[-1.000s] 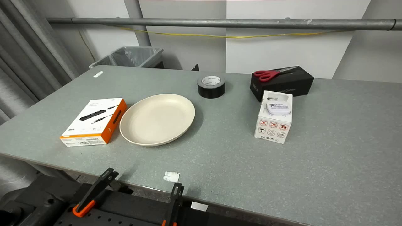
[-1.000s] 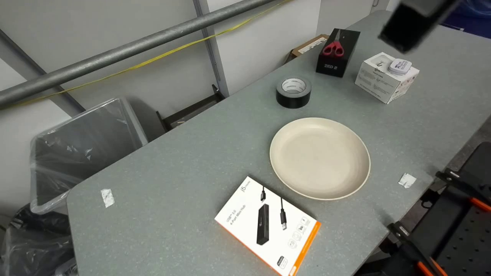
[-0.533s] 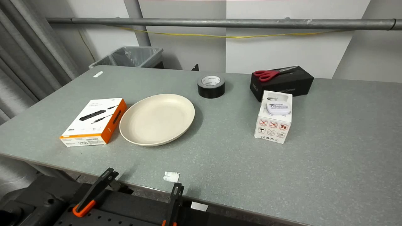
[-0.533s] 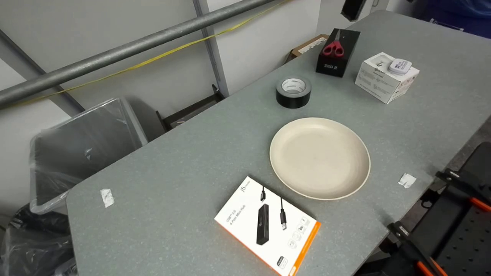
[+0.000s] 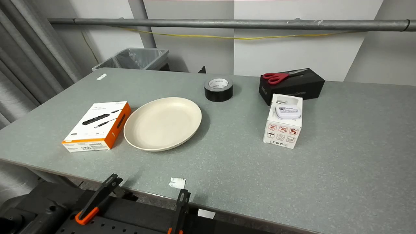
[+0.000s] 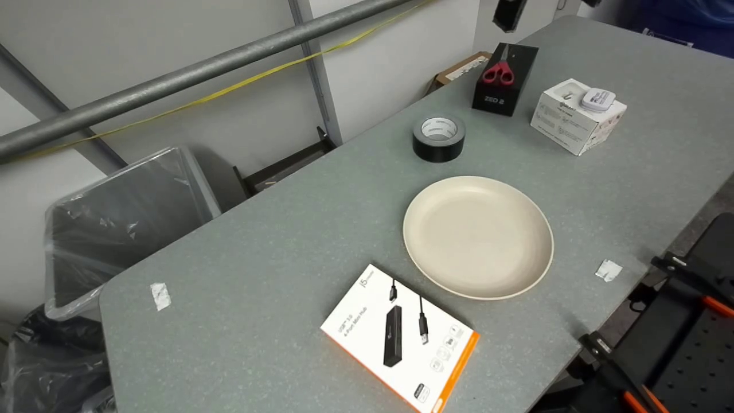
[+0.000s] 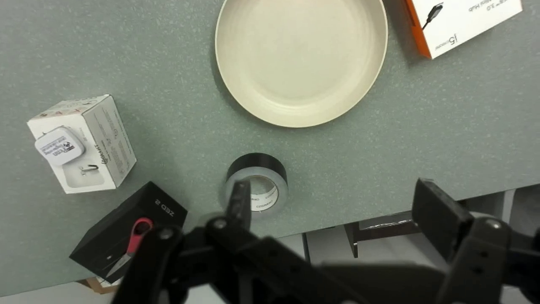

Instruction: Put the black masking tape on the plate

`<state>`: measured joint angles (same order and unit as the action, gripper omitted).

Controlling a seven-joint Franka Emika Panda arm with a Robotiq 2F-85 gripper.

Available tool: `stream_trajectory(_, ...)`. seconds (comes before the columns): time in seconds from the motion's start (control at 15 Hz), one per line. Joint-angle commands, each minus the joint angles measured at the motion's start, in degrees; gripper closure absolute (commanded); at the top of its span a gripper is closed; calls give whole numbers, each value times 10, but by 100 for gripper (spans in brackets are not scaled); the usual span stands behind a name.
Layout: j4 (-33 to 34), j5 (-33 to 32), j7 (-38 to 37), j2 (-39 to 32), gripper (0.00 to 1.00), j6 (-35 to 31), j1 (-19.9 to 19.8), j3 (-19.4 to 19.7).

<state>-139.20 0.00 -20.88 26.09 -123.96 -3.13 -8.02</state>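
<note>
Gripper wide, we risk jabbing the black masking tape, lower centre in wrist view, if we descend this far right.

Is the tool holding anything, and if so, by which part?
Nothing is held: the tool is open, and the black masking tape rests on the table.

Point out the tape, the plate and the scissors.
Black tape [image 5: 218, 95]: in an exterior view, on its outer side.
Plate [image 7: 301, 57]: in the wrist view, on its inner floor.
Scissors [image 5: 284, 76]: in an exterior view, on the red handles, near the blades.
</note>
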Motion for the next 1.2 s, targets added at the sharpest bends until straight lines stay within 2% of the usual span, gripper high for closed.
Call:
stream_trajectory(0.0, 28, -7, -18, -91, 0, -66, -10, 10)
stream_trajectory(0.27, 80, -8, -34, -229, 0, -138, -19, 36)
stream_trajectory(0.53, 176, -12, -74, -358, 0, -141, -8, 74)
stream_trajectory(0.67, 217, 7, -76, -387, 0, -111, 0, 89)
stream_trajectory(0.73, 159, 5, -52, -350, 0, -142, 3, 91)
stream_trajectory(1.0, 200, 7, -57, -385, 0, -133, 5, 99)
stream_trajectory(1.13, 216, -5, -83, -413, 0, -169, 14, 103)
